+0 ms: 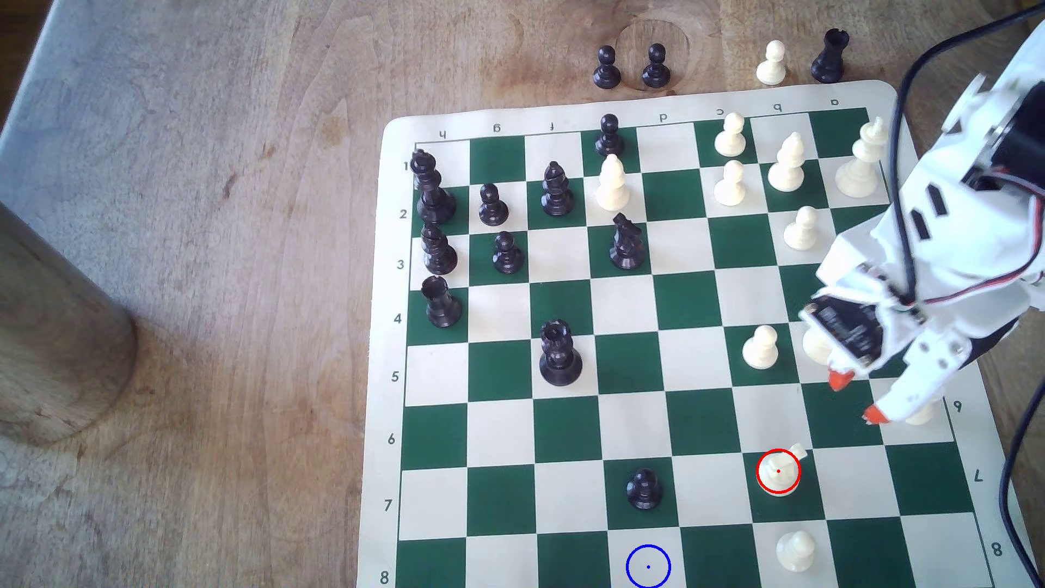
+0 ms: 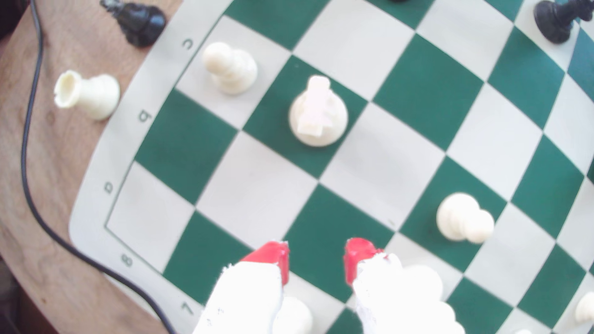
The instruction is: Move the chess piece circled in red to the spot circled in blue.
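Chessboard (image 1: 667,429) lies on the bench (image 1: 198,282), toward the exterior view's right. Knight (image 1: 778,472) stands on a rank 7 square, a pawn (image 1: 795,550) just below it on rank 8. Target square (image 1: 648,565) sits on rank 8, left of that pawn. End effector (image 1: 856,398) hangs above rank 6, up-right of the knight, apart from it.
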Tool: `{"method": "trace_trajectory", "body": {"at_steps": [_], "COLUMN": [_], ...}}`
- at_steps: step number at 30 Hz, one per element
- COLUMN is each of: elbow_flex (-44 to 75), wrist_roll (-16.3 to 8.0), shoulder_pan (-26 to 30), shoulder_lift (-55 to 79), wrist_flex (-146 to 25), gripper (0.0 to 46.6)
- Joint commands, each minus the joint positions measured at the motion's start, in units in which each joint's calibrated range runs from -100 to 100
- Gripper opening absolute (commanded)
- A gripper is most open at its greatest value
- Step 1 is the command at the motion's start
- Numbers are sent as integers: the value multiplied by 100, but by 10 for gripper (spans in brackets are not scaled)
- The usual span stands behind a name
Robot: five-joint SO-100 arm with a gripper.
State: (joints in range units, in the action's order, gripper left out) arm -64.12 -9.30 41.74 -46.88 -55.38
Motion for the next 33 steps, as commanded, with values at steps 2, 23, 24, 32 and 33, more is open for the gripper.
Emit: {"method": "trace_trajectory", "body": {"at_steps": [2,23,24,32,33], "elbow_flex": [827,1317,1362,1652,1661], "wrist_roll": [-361,-571,-571,-571,-562], "shoulder_pan": [-40,-134,-150,-251,-251], "shoulder_lift": [452,2031,2107,2608,2634], "wrist_flex": [313,1541,1598,1861,1861], "gripper": [110,138,136,125,117]}}
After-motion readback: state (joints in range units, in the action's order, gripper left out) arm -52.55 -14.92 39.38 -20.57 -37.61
